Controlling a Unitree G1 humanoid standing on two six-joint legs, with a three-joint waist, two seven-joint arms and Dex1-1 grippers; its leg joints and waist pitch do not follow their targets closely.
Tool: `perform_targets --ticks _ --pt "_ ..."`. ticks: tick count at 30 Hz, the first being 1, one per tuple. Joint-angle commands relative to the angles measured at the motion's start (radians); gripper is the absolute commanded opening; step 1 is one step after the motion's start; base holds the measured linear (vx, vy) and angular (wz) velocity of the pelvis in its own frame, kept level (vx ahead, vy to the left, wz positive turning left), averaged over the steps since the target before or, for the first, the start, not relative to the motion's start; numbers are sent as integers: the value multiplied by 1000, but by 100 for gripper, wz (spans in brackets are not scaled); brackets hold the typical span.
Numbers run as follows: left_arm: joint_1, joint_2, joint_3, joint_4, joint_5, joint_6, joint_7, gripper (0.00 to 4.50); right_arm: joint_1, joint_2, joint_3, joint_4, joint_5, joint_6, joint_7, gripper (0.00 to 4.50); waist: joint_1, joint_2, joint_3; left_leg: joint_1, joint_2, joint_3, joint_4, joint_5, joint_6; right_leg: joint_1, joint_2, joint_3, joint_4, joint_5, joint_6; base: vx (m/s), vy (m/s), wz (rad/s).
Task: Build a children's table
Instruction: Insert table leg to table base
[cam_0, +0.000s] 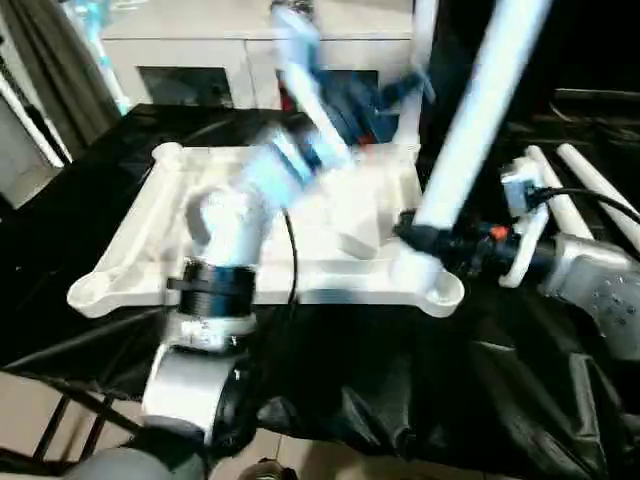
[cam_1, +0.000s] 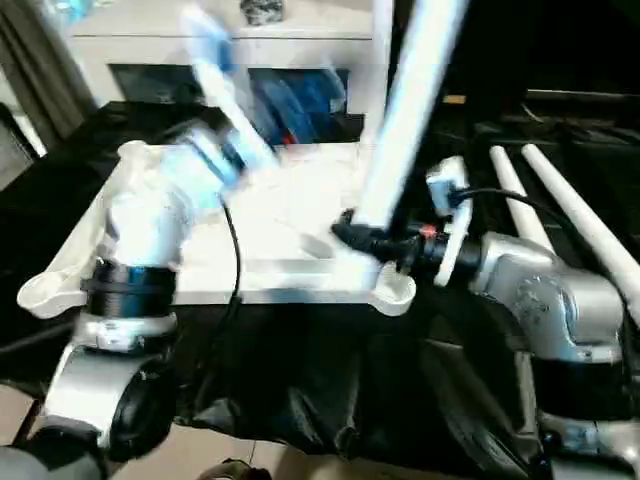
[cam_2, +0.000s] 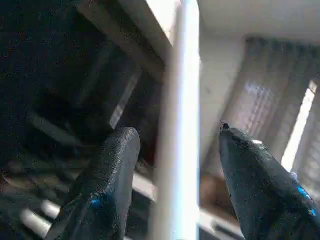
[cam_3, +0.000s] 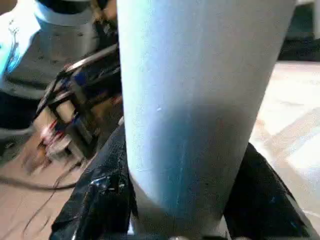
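Silver forearms fill the foreground of the head views, the left one reaching up and away over the upturned tabletop (cam_0: 330, 275), the right one coming in level from the side. White and ribbed on its exposed underside, the tabletop lies on the black-covered work table (cam_0: 440, 400) with rounded sockets at its corners.

At the near right corner socket (cam_0: 437, 287) a long white leg (cam_0: 478, 115) rises, leaning away toward the upper right. The right gripper (cam_0: 425, 238) pinches this leg just above the socket — in the right wrist view a black finger (cam_3: 97, 200) presses each side of the tube (cam_3: 200, 100), with no gap showing.

Further back, a second leg (cam_0: 418, 85) stands upright at the far right corner. The left gripper (cam_2: 175, 165) is raised beside it with its fingers (cam_2: 112, 175) spread — the tube (cam_2: 181, 125) passes between them, and daylight shows on both sides, so nothing is clamped.

Two more legs (cam_1: 560, 205) lie side by side on the black cover to the right of the tabletop, well apart from either gripper. Behind the work table stands a white glass-door cabinet (cam_0: 200, 60)
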Motion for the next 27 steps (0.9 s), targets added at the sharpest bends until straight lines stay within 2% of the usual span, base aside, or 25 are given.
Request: perform_targets --ticks 1,2,3,4,5,6,7,9,10,13,14,16,17,19,20,21,22,23,24,27 --pt "15 26 16 27 -5 13 -18 284 15 18 -35 -35 -6 -45 -59 189 -3 -25 -75 22 39 -26 -63 -116 75 53 -46 28 -78 -210 -210 0 0 0" --pt "22 43 -3 35 22 11 -27 284 24 25 -36 -34 -26 -71 -79 189 -4 -22 -75 24 40 -26 -63 -119 71 52 -46 28 -80 -219 -204 0 0 0" --pt "38 78 -46 53 84 2 -41 284 42 38 -39 -33 -71 -123 -117 189 -4 -22 -75 23 41 -28 -65 -115 68 50 -47 29 -80 -222 -197 0 0 0" --pt "60 113 -111 63 160 -42 -70 284 51 38 -31 -22 -120 -153 -158 189 -8 -18 -75 25 40 -28 -66 -120 58 48 -44 28 -80 -232 -182 0 0 0" --pt "85 151 -184 72 245 -95 -103 284 59 36 -21 -8 -174 -182 -203 189 -10 -19 -73 24 43 -34 -71 -125 51 46 -46 29 -86 -254 -157 0 0 0" --pt "85 151 -184 72 245 -95 -103 284 59 36 -21 -8 -174 -182 -203 189 -15 -18 -73 26 41 -29 -71 -131 43 46 -43 31 -85 -258 -152 0 0 0" --pt "130 205 -313 89 371 -195 -160 284 67 49 -39 18 -227 -202 -300 189 -15 -18 -73 25 41 -32 -72 -129 35 48 -48 32 -87 -258 -149 0 0 0" --pt "155 237 -387 108 433 -249 -196 284 72 65 -65 31 -245 -206 -370 189 -24 -10 -75 30 41 -28 -73 -143 19 42 -45 34 -84 -253 -149 0 0 0" --pt "181 271 -473 133 493 -297 -256 284 91 71 -72 15 -242 -197 -391 189 -24 -5 -77 30 41 -29 -73 -146 17 46 -47 33 -83 -231 -163 0 0 0" --pt "202 302 -564 177 551 -342 -328 284 117 76 -65 -13 -238 -183 -400 189 -29 -5 -76 26 43 -30 -77 -154 22 49 -47 34 -79 -185 -175 0 0 0" --pt "204 304 -577 190 561 -353 -338 284 121 77 -61 -15 -243 -186 -404 189 -33 0 -76 25 42 -30 -76 -157 22 52 -49 34 -75 -169 -188 0 0 0" --pt "205 308 -606 230 591 -379 -358 284 134 78 -48 -20 -261 -198 -411 189 -36 -4 -75 22 39 -29 -75 -160 26 53 -49 34 -78 -167 -192 0 0 0" --pt "204 310 -626 266 620 -404 -367 284 143 77 -37 -23 -279 -213 -415 189 -39 3 -74 23 39 -28 -75 -167 28 53 -52 34 -78 -182 -199 0 0 0" --pt "197 313 -662 347 679 -458 -376 284 156 82 -27 -33 -296 -226 -424 189 -47 2 -71 21 37 -28 -75 -189 30 54 -51 33 -86 -228 -188 0 0 0" --pt "197 313 -662 347 679 -458 -376 284 156 82 -27 -33 -296 -226 -424 189 -52 0 -70 21 36 -28 -76 -198 30 54 -51 33 -88 -243 -182 0 0 0" --pt "187 307 -672 415 710 -500 -365 267 165 85 -21 -41 -301 -231 -434 189 -58 11 -71 20 36 -31 -75 -203 31 54 -53 32 -88 -270 -178 0 0 0" --pt "179 302 -671 452 714 -517 -359 256 170 84 -17 -45 -302 -233 -437 189 -63 7 -69 22 34 -29 -75 -217 32 51 -49 32 -94 -286 -173 0 0 0" --pt "172 297 -669 481 719 -531 -349 249 174 83 -13 -48 -302 -233 -438 189 -63 7 -70 22 35 -30 -75 -219 30 53 -51 32 -92 -290 -173 0 0 0" --pt "166 296 -669 500 723 -540 -343 246 177 82 -10 -52 -302 -233 -438 189 -63 12 -70 22 36 -30 -76 -222 31 52 -51 32 -93 -292 -172 0 0 0" --pt "151 290 -666 545 736 -562 -337 210 182 83 -8 -60 -305 -231 -439 189 -65 11 -73 23 37 -31 -76 -221 36 51 -50 31 -91 -275 -180 0 0 0"
